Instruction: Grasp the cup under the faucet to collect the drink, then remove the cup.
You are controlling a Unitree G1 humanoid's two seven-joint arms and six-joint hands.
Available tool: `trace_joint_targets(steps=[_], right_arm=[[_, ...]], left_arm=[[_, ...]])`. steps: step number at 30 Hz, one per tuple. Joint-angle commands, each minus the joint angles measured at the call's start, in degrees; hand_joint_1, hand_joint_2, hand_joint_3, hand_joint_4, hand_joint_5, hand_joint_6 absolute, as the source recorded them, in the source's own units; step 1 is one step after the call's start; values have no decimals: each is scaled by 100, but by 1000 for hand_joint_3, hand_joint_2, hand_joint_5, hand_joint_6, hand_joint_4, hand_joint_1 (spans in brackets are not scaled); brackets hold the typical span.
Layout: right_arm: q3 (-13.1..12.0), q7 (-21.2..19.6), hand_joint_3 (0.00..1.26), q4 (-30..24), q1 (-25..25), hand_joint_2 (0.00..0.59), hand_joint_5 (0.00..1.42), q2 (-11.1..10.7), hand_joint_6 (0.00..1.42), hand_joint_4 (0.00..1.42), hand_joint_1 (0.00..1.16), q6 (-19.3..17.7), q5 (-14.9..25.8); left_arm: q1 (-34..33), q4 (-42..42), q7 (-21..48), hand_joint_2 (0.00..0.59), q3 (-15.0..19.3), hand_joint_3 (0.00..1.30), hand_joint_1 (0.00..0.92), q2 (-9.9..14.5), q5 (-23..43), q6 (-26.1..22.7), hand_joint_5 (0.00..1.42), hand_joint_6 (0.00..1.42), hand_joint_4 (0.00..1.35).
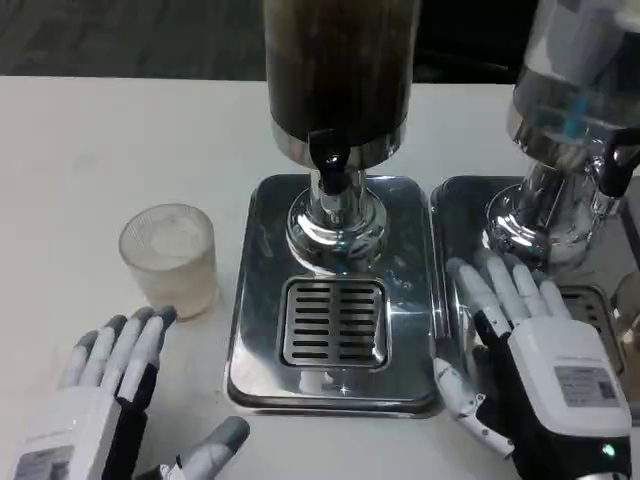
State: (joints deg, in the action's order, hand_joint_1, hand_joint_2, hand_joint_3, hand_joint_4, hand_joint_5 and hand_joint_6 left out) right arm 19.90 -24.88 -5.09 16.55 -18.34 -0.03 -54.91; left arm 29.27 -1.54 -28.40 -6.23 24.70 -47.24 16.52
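- The left robot hand [95, 400] lies low over the white desk [90, 140], fingers spread wide and stretched forward, thumb out to the side, holding nothing
- The cup [170, 258], a frosted clear one, stands upright on the desk just ahead of the left robot hand's fingertips [160, 318]; whether they touch its base or stop just short I cannot tell
- The cup sits to the left of the drip tray [255, 290], not under the faucet [330, 160]
- The faucet, a black spout on the dark drink dispenser [340, 70], is further ahead and to the right of the left robot hand, above the chrome base and the slotted grate [333, 322]
- The right robot hand [530, 340] is held above the trays, just past the right edge of that drip tray, fingers open and spread, pointing forward, gripping nothing
- Its fingers [500, 285] reach over the second tray, toward the foot of the second dispenser [570, 100], a clear one standing just ahead of it and to the right
- The second tray [460, 215] lies under and ahead of the right robot hand, touching the first tray along one edge
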Motion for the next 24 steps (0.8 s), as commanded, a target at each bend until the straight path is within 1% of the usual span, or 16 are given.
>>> trace_joint_targets(steps=[1, 4, 6, 7, 13, 16, 18, 21, 24], right_arm=[[18, -12, 93, -121, 11, 516, 0, 72, 0, 0, 104, 99, -81], [77, -55, 93, -121, 21, 518, 0, 109, 0, 0, 104, 113, -122], [103, -67, 93, -131, 25, 521, 0, 123, 0, 0, 105, 127, -156], [108, -68, 93, -132, 24, 522, 0, 134, 0, 0, 106, 133, -161], [109, -68, 93, -104, 31, 526, 0, 221, 0, 0, 108, 186, -181], [101, -78, 93, -116, 69, 527, 0, 258, 0, 0, 109, 213, -182], [91, -88, 93, -116, 87, 527, 0, 281, 0, 0, 110, 227, -175], [94, -87, 93, -127, 96, 528, 0, 300, 0, 0, 111, 241, -185], [102, -46, 93, -145, 94, 526, 0, 305, 0, 0, 114, 249, -180]], left_arm=[[-46, 109, -262, 146, 213, 0, 0, 114, 226, 335, 0, 0, 0], [-258, 383, -406, 122, 438, 0, 0, 149, 610, 713, 0, 0, 0], [-456, 575, -352, 108, 588, 0, 0, 150, 874, 848, 0, 0, 0], [-652, 748, -278, 107, 652, 0, 0, 191, 998, 878, 0, 0, 0], [-1565, 1748, 13, 102, 808, 0, 0, 410, 1534, 1220, 0, 0, 0], [-1874, 2190, 107, 88, 821, 0, 0, 452, 1734, 1367, 0, 0, 0], [-2125, 2604, 239, 51, 803, 0, 0, 459, 1908, 1494, 0, 0, 0], [-2465, 3200, 427, 30, 768, 0, 0, 450, 2143, 1762, 0, 0, 0], [-2998, 4102, 697, 2, 681, 0, 0, 390, 2395, 2069, 0, 0, 0]])
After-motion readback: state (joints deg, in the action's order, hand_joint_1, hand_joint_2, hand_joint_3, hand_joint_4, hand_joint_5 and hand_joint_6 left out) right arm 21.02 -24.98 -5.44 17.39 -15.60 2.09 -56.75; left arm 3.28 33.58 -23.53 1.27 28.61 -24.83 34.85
